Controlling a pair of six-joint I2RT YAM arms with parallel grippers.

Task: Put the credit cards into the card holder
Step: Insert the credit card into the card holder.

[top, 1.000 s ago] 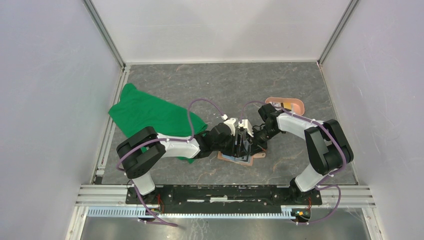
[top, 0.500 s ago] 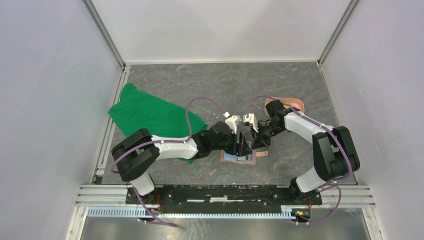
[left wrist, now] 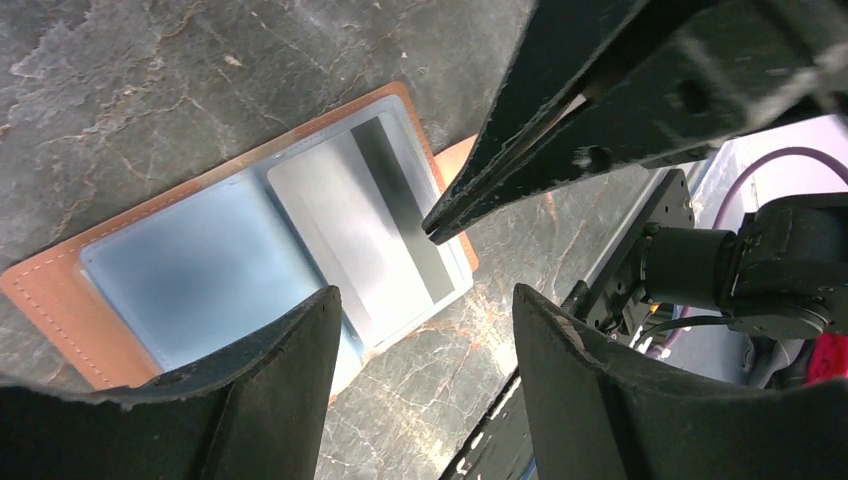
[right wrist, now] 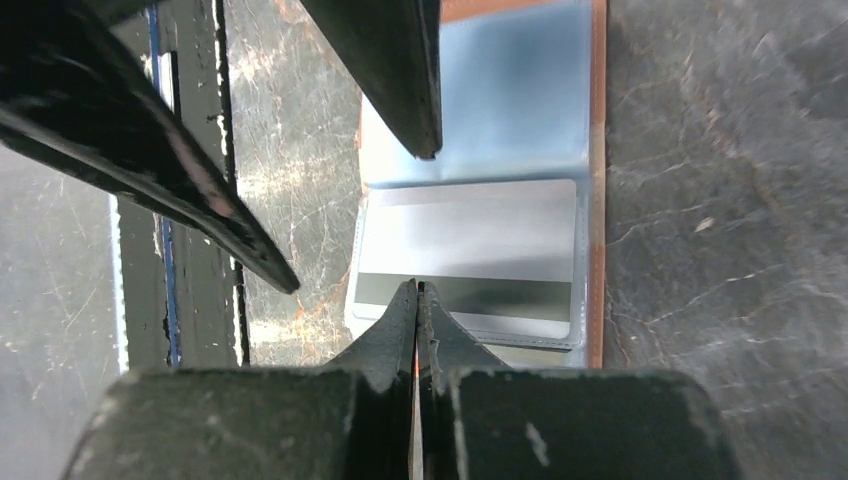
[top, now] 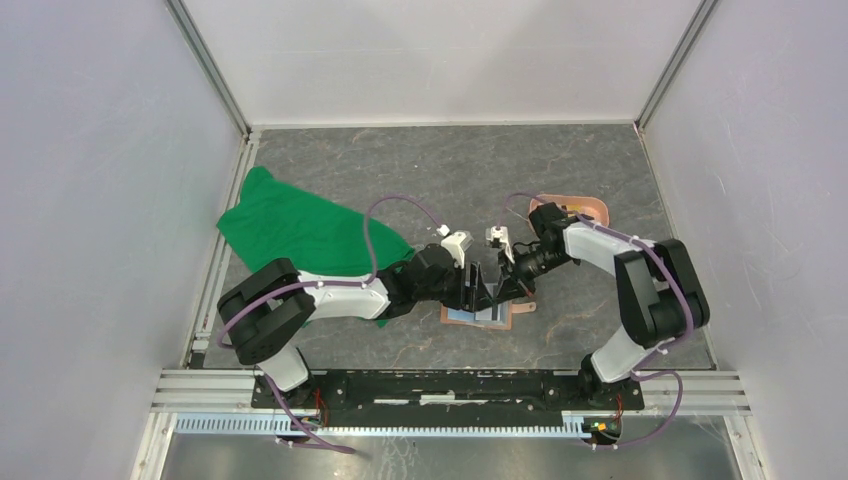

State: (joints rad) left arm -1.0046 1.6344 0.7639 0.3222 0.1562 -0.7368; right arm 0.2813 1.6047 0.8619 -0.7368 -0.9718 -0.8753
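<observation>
From above, a grey marbled table [top: 420, 165] is seen walled in white, with the card holder [top: 481, 316] laid open mid-table. In the left wrist view, the left gripper [left wrist: 425, 312] is spread empty over a pocketed card [left wrist: 350, 235]. In the right wrist view, the right gripper [right wrist: 416, 292] is clenched at the card's dark stripe.

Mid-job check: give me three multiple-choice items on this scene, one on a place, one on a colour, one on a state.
1. The cloth lies: A) left of the wallet B) right of it C) on it.
2. The stripe on the card is: A) red B) dark C) green.
3. The right end effector is: A) wide open B) holding the cloth C) shut.

Answers: A, since the top view shows the cloth left of the wallet; B, since the stripe looks dark in both wrist views; C, since its fingers meet in the right wrist view.
</observation>
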